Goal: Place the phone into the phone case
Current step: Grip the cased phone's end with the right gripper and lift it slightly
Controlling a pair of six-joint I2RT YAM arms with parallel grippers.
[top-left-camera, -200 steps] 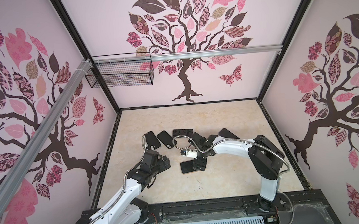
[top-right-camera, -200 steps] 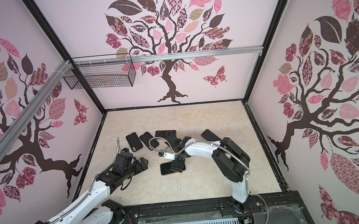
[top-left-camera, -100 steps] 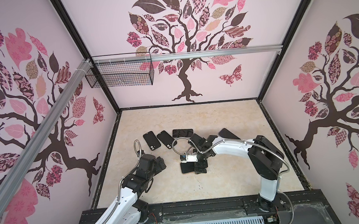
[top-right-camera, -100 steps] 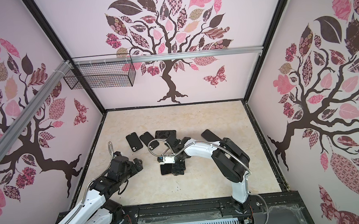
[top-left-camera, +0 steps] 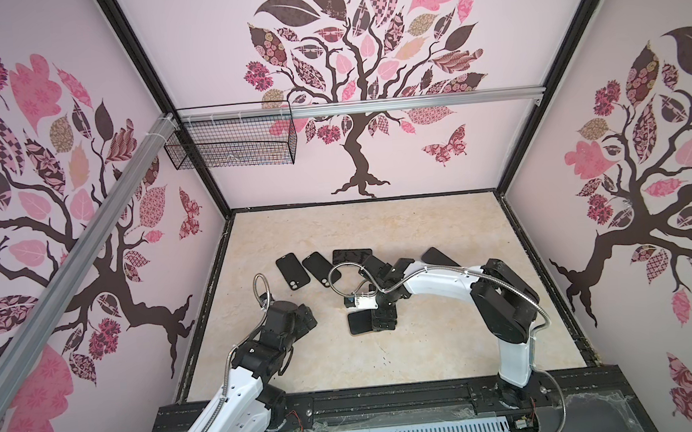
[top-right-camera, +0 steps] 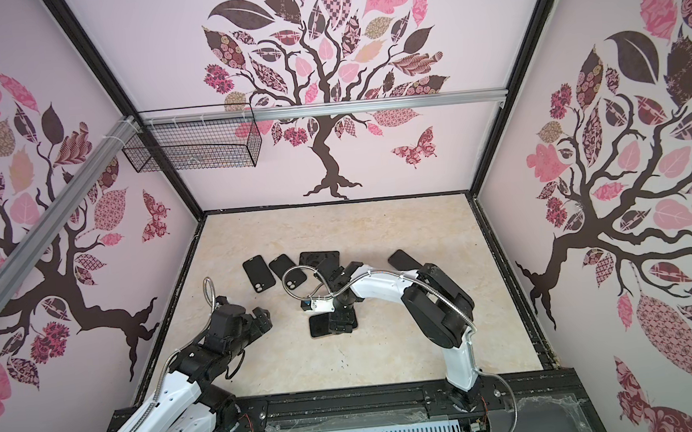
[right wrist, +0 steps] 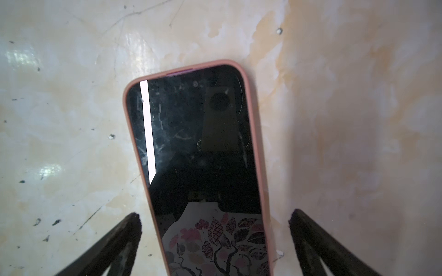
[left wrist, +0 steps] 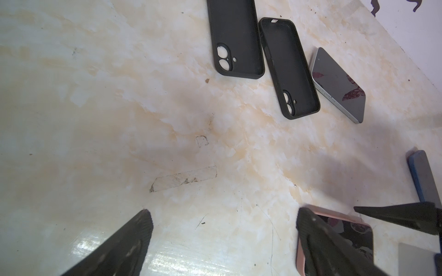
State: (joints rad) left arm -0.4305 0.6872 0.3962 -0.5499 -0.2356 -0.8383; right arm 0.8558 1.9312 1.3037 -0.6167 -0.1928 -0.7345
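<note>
Right wrist view: your phone (right wrist: 198, 155) sits inside the pink case (right wrist: 254, 133) on the table (right wrist: 358, 95); right gripper (right wrist: 215, 216) spread wide over it, holding nothing; left gripper (left wrist: 224, 213), likewise spread and empty, has drawn back, so insertion looks complete.

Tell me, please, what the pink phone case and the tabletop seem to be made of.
Pink phone case: likely soft silicone, matte; its rounded rim shows no glare. Tabletop: glossy marble-look, cream veining with glints; stone or printed laminate, unclear.

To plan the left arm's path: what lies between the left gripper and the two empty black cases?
Only bare tabletop with a flat strip of tape lies between the left gripper and the black cases, as the left wrist view shows.
</note>
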